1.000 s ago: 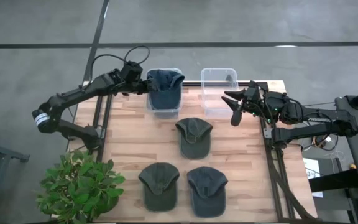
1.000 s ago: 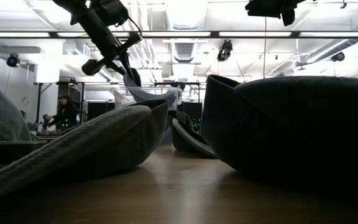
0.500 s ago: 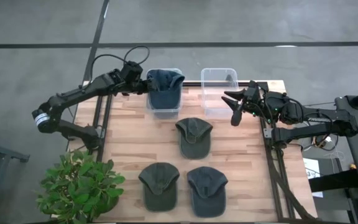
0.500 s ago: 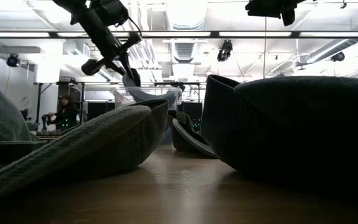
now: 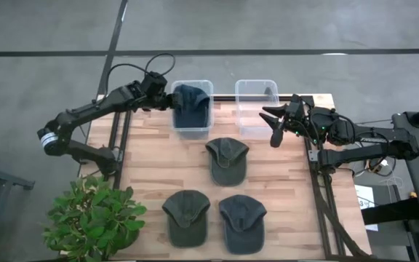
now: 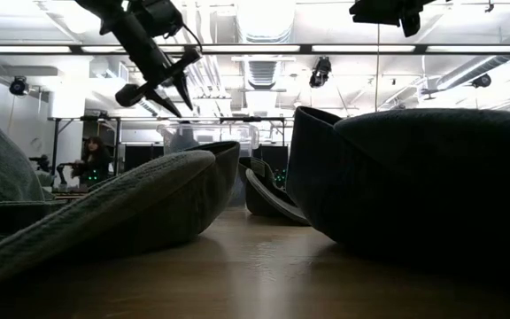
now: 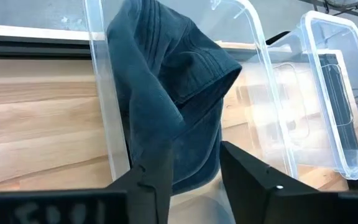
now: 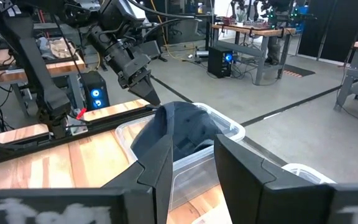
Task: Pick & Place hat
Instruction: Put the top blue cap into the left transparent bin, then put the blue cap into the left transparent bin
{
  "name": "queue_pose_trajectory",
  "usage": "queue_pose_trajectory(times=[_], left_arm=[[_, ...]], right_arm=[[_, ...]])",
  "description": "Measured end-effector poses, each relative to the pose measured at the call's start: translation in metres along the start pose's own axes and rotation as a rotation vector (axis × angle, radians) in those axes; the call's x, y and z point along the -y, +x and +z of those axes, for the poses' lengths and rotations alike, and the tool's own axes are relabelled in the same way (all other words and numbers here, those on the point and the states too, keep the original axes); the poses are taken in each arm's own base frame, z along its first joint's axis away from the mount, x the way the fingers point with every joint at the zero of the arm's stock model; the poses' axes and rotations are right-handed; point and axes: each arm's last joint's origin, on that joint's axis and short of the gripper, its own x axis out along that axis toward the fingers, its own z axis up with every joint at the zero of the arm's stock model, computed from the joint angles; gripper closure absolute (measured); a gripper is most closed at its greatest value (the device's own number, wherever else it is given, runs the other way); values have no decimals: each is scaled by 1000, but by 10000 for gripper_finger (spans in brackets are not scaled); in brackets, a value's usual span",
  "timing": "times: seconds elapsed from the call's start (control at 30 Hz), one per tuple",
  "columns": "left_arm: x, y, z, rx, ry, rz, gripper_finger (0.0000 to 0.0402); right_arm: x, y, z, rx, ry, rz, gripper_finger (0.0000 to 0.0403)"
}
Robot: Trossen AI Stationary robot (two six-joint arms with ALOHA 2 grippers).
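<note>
A dark blue hat (image 7: 166,81) lies in the left clear bin (image 5: 193,129) at the table's far edge, slumped against the bin's left wall, its top rising above the rim (image 8: 174,127). My left gripper (image 7: 194,168) hangs open just above the bin's left rim (image 5: 170,100), clear of the hat in the low view (image 6: 180,84). My right gripper (image 5: 269,125) waits open beside the right clear bin (image 5: 257,109), with nothing between its fingers (image 8: 191,168).
Two grey-green hats and a blue-grey one lie on the wooden table: one mid-table (image 5: 226,159), two near the front edge (image 5: 186,215) (image 5: 242,222). A potted plant (image 5: 93,215) stands off the table's near left corner. In the low view, a person is at a workbench in the room behind (image 6: 87,164).
My left gripper has opened and let go of the dark blue hat without moving away. The hat, which hung from the fingers and spread over the bin's rim, has fallen down into the left bin.
</note>
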Motion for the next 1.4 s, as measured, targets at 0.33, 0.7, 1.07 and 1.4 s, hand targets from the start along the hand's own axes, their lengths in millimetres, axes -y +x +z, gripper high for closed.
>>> queue_pose_trajectory(times=[0.33, 0.7, 1.07, 1.4], left_arm=[[-1, -16, 4, 40, 50, -25, 262], [16, -63, 10, 100, 70, -201, 262], [39, -97, -28, -4, 233, -424, 262], [49, -103, -53, -58, 371, -461, 262]], right_arm=[[0, 0, 0, 0, 0, 0, 291], [0, 0, -1, -9, -12, 0, 291], [-3, 0, -1, -19, -10, 89, 291], [-19, -8, -18, -256, 160, 421, 291]])
